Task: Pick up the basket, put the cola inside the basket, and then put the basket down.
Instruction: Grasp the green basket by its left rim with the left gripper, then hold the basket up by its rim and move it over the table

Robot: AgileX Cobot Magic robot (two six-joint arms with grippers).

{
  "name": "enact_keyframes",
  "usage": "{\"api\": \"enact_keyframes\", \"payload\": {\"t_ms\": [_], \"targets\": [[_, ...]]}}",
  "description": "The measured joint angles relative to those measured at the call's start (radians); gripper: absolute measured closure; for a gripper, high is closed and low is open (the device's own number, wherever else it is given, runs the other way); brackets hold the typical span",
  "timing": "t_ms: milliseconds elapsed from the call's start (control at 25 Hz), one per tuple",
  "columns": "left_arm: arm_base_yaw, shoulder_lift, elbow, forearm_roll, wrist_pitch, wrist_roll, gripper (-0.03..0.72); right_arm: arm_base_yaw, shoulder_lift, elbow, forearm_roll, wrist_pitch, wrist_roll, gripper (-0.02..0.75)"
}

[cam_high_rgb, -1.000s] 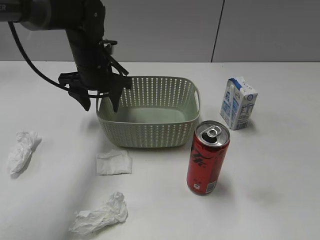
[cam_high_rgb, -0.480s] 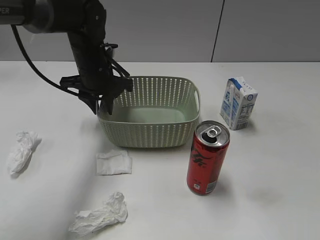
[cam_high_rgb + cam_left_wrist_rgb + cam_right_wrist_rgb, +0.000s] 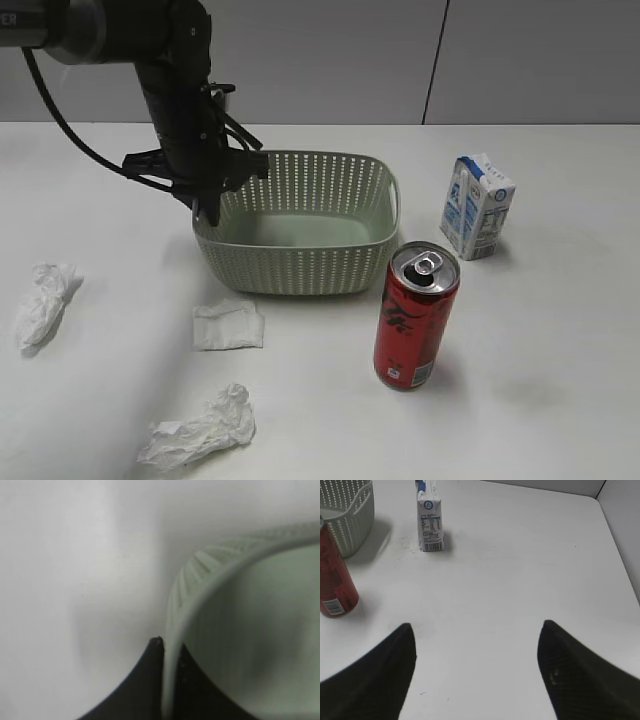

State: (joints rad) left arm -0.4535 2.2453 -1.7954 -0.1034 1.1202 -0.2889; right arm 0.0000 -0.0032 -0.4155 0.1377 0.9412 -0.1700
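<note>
Exterior view: the left gripper [image 3: 207, 205] meets the left rim of the basket [image 3: 300, 255], which stands on the table [image 3: 560, 330]; the cola [image 3: 415, 315] stands upright just beside the basket's front right corner, outside it, with a small carton [image 3: 477, 206] behind. Three crumpled tissues [image 3: 228, 325] lie in front-left. Left wrist view alone shows the fingers [image 3: 150, 680] clamped on the basket wall, one on each side. Right wrist view alone shows the right gripper [image 3: 475, 670], spread wide above bare table, grasping nothing.
</note>
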Motion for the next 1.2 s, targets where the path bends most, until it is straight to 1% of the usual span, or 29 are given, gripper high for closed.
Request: {"api": "enact_keyframes", "payload": {"t_ms": [360,480,600,800,960,1120,1200], "targets": [[0.014,-0.024,-0.001,-0.029,0.031,-0.002,0.69,0.0,0.0,0.0,0.0,0.0,0.0,0.165],[0.035,-0.047,0.0,-0.029,0.057,-0.001,0.69,0.0,0.005,-0.016,0.006,0.001,-0.001,0.165],[0.068,-0.07,0.0,-0.03,0.06,0.002,0.69,0.0,0.076,-0.053,0.038,0.016,0.0,0.165],[0.121,-0.091,0.0,-0.047,0.076,0.049,0.69,0.0,0.316,-0.156,0.13,0.077,-0.001,0.165],[0.149,-0.092,0.0,-0.071,0.082,0.071,0.69,0.003,0.559,-0.267,0.207,0.169,-0.042,0.165],[0.153,-0.096,0.0,-0.074,0.081,0.085,0.69,0.041,0.777,-0.395,0.264,0.19,-0.05,0.165],[0.151,-0.097,0.0,-0.078,0.076,0.086,0.69,0.079,0.87,-0.465,0.275,0.197,-0.031,0.165]]}}
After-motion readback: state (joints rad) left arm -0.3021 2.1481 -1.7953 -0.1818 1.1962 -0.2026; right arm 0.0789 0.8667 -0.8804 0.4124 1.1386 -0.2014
